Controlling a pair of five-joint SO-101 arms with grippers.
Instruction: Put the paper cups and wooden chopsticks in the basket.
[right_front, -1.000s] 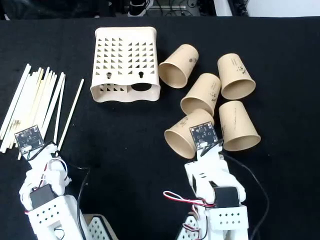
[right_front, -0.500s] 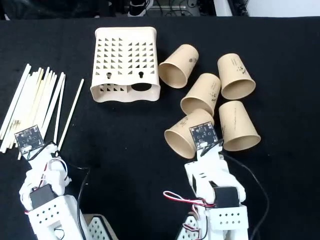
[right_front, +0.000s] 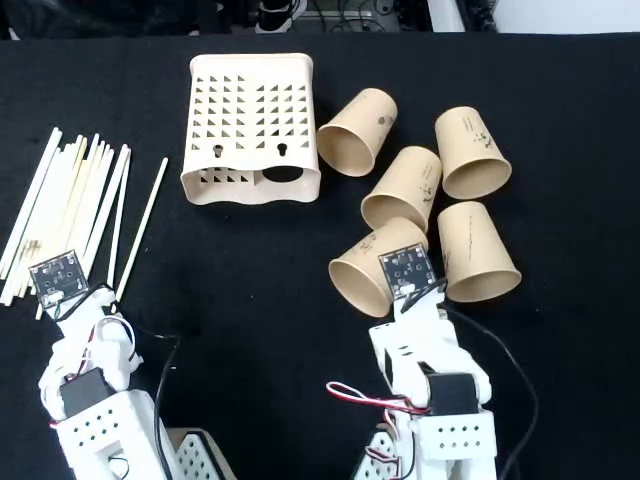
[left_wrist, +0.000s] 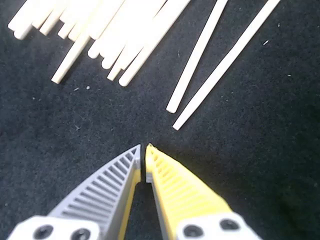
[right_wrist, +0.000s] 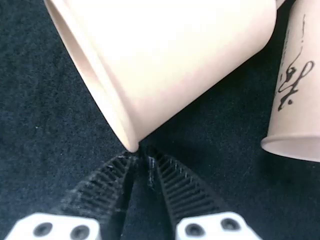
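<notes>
- Chopsticks (left_wrist: 125, 40): loose on the table just ahead of the left claw (left_wrist: 145, 150), which is closed and empty. Light, stiff, prone to rolling; pinch at mid-length.
- Cup (right_wrist: 165, 55): on its side, rim just beside the right claw (right_wrist: 142, 157), also closed and empty. Thin-walled, crushable; grip the rim gently.
- Basket (right_front: 250, 125): well ahead, between both claws.

Nothing visible has changed over the last 1.0 s. The left arm (right_front: 85, 345) and the right arm (right_front: 425, 345) sit at the same spots on the near side of the basket (right_front: 252, 128). None of the 5 paper cups (right_front: 358, 132) to its right or the wooden chopsticks (right_front: 70, 200) to its left has shifted.
</notes>
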